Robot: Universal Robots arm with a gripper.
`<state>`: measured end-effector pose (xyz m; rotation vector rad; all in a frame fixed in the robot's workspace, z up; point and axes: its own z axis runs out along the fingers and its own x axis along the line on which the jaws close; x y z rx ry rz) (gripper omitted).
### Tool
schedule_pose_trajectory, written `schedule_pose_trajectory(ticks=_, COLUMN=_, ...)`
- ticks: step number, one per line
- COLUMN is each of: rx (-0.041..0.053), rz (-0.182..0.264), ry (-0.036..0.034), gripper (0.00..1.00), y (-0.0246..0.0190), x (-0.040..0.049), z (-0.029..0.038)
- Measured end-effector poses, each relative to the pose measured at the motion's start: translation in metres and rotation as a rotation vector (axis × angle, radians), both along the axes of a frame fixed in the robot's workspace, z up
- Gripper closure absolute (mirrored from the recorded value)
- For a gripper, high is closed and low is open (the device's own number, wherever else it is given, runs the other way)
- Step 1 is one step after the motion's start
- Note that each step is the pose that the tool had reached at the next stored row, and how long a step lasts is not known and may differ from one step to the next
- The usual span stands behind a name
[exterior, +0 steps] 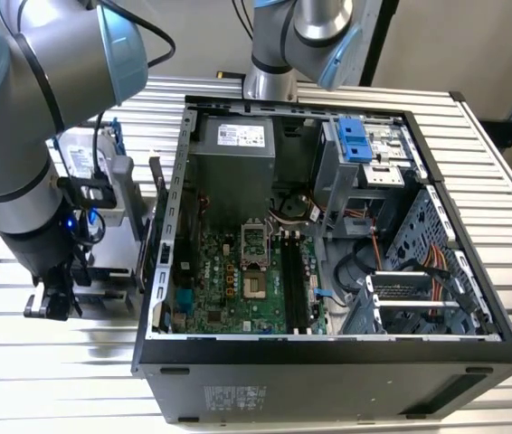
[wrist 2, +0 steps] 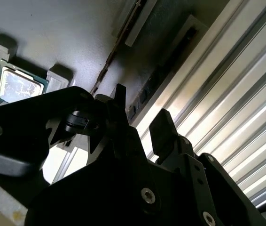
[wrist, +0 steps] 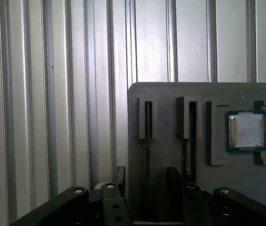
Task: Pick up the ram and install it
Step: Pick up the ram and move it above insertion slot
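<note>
In the first wrist view a grey holder plate [wrist: 170, 99] carries two rams standing on edge in slots. One ram [wrist: 147, 136] runs into the gap between my fingertips, and a second ram [wrist: 190, 141] stands beside it. My gripper [wrist: 146, 178] is open, with one finger [wrist: 120, 175] on each side of the first ram and not touching it. The second wrist view shows the same gripper [wrist 2: 140, 115] over that ram's thin edge [wrist 2: 112, 54]. In the exterior view the gripper [exterior: 52, 303] hangs low at the exterior view's left of the open computer case [exterior: 161, 298].
A processor chip [wrist: 246, 131] sits in a pocket of the holder plate beside the rams. Inside the case lie the green motherboard [exterior: 229, 289] and its dark memory slots [exterior: 294, 280]. A silver drive [exterior: 82, 155] stands behind the arm. The table [exterior: 509, 208] is ribbed metal.
</note>
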<state>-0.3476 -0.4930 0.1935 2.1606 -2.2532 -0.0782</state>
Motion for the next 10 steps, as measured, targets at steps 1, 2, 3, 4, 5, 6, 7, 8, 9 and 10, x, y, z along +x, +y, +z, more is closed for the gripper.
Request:
schedule_pose_trajectory(ticks=1, rx=0.0002, rz=0.000, ry=-0.0002, gripper=0.00, y=0.0000, x=0.0000, z=-0.0001)
schedule_pose_trajectory(ticks=2, rx=0.0004, rz=0.000, ry=-0.0001, gripper=0.00, y=0.0000, x=0.0000, z=-0.0001)
schedule_pose_trajectory(ticks=3, rx=0.0005, rz=0.000, ry=0.0000, gripper=0.00, y=0.0000, x=0.0000, z=0.0000)
schedule_pose_trajectory(ticks=4, rx=0.0008, rz=0.000, ry=-0.0002, gripper=0.00, y=0.0000, x=0.0000, z=-0.0001)
schedule_pose_trajectory(ticks=5, rx=0.0008, rz=0.000, ry=0.0000, gripper=0.00, y=0.0000, x=0.0000, z=0.0000)
schedule_pose_trajectory(ticks=6, rx=0.0010, rz=0.000, ry=-0.0001, gripper=0.00, y=0.0000, x=0.0000, z=-0.0001)
schedule_pose_trajectory(ticks=7, rx=0.0011, rz=0.000, ry=-0.0001, gripper=0.00, y=0.0000, x=0.0000, z=-0.0001)
schedule_pose_trajectory(ticks=8, rx=0.0013, rz=0.000, ry=-0.0001, gripper=0.00, y=0.0000, x=0.0000, z=-0.0001)
schedule_pose_trajectory(ticks=9, rx=0.0015, rz=0.000, ry=-0.0001, gripper=0.00, y=0.0000, x=0.0000, z=-0.0001)
schedule_pose_trajectory(ticks=10, rx=0.0015, rz=0.000, ry=0.0000, gripper=0.00, y=0.0000, x=0.0000, z=0.0000)
